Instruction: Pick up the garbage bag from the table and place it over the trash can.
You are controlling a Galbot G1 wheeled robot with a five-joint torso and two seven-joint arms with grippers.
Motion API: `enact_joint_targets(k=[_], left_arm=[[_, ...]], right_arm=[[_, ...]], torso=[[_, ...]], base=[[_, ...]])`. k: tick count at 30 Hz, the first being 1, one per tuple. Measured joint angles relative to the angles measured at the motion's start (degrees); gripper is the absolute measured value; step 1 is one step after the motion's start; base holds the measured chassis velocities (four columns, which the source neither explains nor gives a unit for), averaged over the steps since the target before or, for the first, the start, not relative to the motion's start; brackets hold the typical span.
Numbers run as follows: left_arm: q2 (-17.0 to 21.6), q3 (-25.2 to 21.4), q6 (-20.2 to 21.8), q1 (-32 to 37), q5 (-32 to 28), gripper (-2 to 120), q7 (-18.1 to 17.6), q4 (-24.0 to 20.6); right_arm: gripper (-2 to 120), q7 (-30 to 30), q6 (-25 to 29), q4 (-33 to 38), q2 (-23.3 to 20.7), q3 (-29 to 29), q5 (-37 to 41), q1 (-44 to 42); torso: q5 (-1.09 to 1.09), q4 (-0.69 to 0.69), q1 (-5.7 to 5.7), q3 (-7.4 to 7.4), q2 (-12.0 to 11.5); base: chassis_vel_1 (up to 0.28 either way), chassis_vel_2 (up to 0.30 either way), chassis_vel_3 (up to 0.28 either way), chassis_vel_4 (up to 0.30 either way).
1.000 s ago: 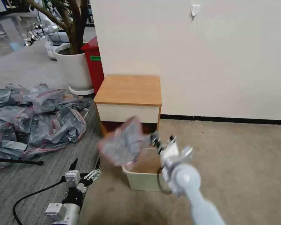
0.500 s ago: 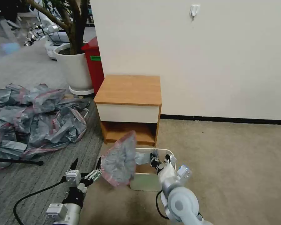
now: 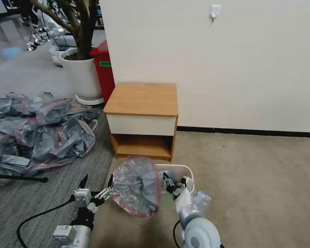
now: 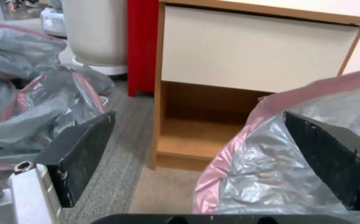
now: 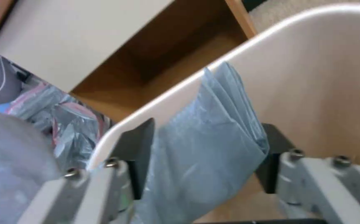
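heap of grey-pink bags (image 3: 38, 131), red bin (image 3: 104, 70), plant pot (image 3: 80, 75).

Right gripper (image 3: 171, 182) opening around garbage bag (image 3: 137, 186), bag mouth flared over near-left corner of trash can (image 3: 186, 169). Left gripper (image 3: 95, 179) spread wide, just beside bag. Tabletop (image 3: 142, 98) bare behind.

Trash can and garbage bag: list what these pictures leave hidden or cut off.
- Trash can: in the head view, the garbage bag and right gripper cover its left and front; the far and right rims show.
- Trash can floor: hidden in the right wrist view by the bag fold.
- Bag's far side: cut off at the left wrist view's edge, behind the left gripper's fingers.
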Motion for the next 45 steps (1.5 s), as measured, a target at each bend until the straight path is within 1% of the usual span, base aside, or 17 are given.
enact_joint_targets(k=[1, 3, 5, 6, 9, 13, 21, 30, 32, 33, 34, 35, 37, 39, 40, 42, 45], left_arm=[[0.0, 0.1, 0.0, 0.0, 0.1, 100, 0.0, 0.1], [0.0, 0.1, 0.0, -0.1, 0.1, 100, 0.0, 0.1], [-0.1, 0.3, 0.0, -0.2, 0.2, 100, 0.0, 0.4], [-0.1, 0.3, 0.0, -0.2, 0.2, 100, 0.0, 0.4], [-0.2, 0.5, 0.0, -0.2, 0.4, 100, 0.1, 0.7], [-0.2, 0.6, 0.0, -0.4, 0.5, 100, 0.1, 0.8], [0.2, 0.8, 0.0, -0.5, 0.5, 100, 0.1, 0.8], [1.5, 0.8, 0.2, -1.0, -0.7, 100, 1.2, -1.4], [2.2, 0.8, 0.3, -1.0, -2.7, 100, 3.1, -2.3], [2.8, 1.0, 0.3, -0.7, -5.5, 100, 5.7, -3.3], [2.8, 1.0, 0.3, -0.7, -5.5, 100, 5.7, -3.3], [3.5, 1.3, 0.5, -0.2, -10.0, 100, 11.0, -4.9], [4.1, 1.4, 1.7, 0.2, -15.5, 100, 16.4, -6.8], [4.7, 1.6, 4.2, 0.5, -21.2, 100, 21.3, -8.7], [4.7, 1.6, 4.2, 0.5, -21.2, 100, 21.3, -8.7], [5.3, 2.3, 6.2, 0.3, -23.6, 100, 23.0, -9.3], [5.9, 3.5, 7.5, -0.9, -23.3, 100, 23.0, -8.1]], right_arm=[[61, 0.0, -0.2, 0.4, 0.0, 0.0, -0.1, 0.3], [65, 0.0, -0.3, 0.7, 0.0, 0.0, -0.1, 0.5], [75, 0.1, -0.6, 1.1, -0.1, 0.0, -0.2, 0.9], [75, 0.1, -0.6, 1.1, -0.1, 0.0, -0.2, 0.9], [90, 0.1, -0.7, 1.4, -0.3, 0.3, -0.9, 1.1], [99, 0.2, -0.7, 1.5, -0.7, 0.6, -2.2, 1.4], [100, 0.4, -0.9, 2.4, -1.4, 3.3, -3.0, 2.6], [100, 1.0, -0.9, 3.7, -1.9, 8.3, -2.9, 3.4], [100, 1.2, -0.9, 4.1, -2.0, 9.4, -2.8, 3.5], [100, 1.3, -0.8, 4.5, -2.2, 10.0, -2.8, 3.5], [100, 1.3, -0.8, 4.5, -2.2, 10.0, -2.8, 3.5], [100, 1.3, -0.8, 5.2, -2.3, 10.6, -2.7, 3.2], [100, 1.4, -0.8, 6.0, -2.4, 11.1, -2.7, 2.6], [100, 1.4, -0.7, 6.7, -2.3, 11.3, -2.7, 1.9], [100, 1.4, -0.7, 6.7, -2.3, 11.3, -2.7, 1.9], [100, 1.4, -0.7, 7.1, -2.1, 11.6, -2.8, 1.1], [100, 1.4, -0.7, 7.6, -2.0, 11.8, -2.9, 0.5]], torso=[[0.0, 0.0, 0.0, 0.0, 0.0], [0.0, 0.0, 0.0, 0.0, 0.0], [0.0, 0.0, 0.0, 0.0, 0.0], [0.0, 0.0, 0.0, 0.0, 0.0], [0.0, 0.0, 0.0, 0.0, 0.0], [0.0, 0.0, 0.0, 0.0, 0.0], [0.0, 0.0, 0.0, 0.0, 0.0], [0.0, 0.0, 0.0, 0.0, 0.0], [-0.01, 0.0, 0.0, 0.0, 0.0], [-0.01, 0.0, 0.0, 0.0, 0.0], [-0.01, 0.0, 0.0, 0.0, 0.0], [0.0, 0.0, 0.0, 0.0, 0.0], [0.0, 0.0, 0.0, 0.0, 0.0], [0.0, 0.0, 0.0, 0.0, 0.0], [0.0, 0.0, 0.0, 0.0, 0.0], [0.01, 0.0, 0.0, 0.0, 0.0], [0.01, 0.0, 0.0, 0.0, 0.0]], base=[[0.0, 0.0, 0.0, 0.0], [0.0, 0.0, 0.0, 0.0], [0.0, 0.0, 0.0, 0.0], [0.0, 0.0, 0.0, 0.0], [0.0, 0.0, 0.0, 0.0], [0.0, 0.0, 0.0, 0.0], [0.0, 0.0, 0.0, 0.0], [0.0, 0.0, 0.0, 0.0], [0.0, 0.0, 0.0, 0.0], [0.0, 0.0, 0.0, 0.0], [0.0, 0.0, 0.0, 0.0], [0.0, 0.0, 0.0, 0.0], [0.0, 0.0, 0.0, 0.0], [0.0, 0.0, 0.0, 0.0], [0.0, 0.0, 0.0, 0.0], [0.0, 0.0, 0.0, 0.0], [0.0, 0.0, 0.0, 0.0]])
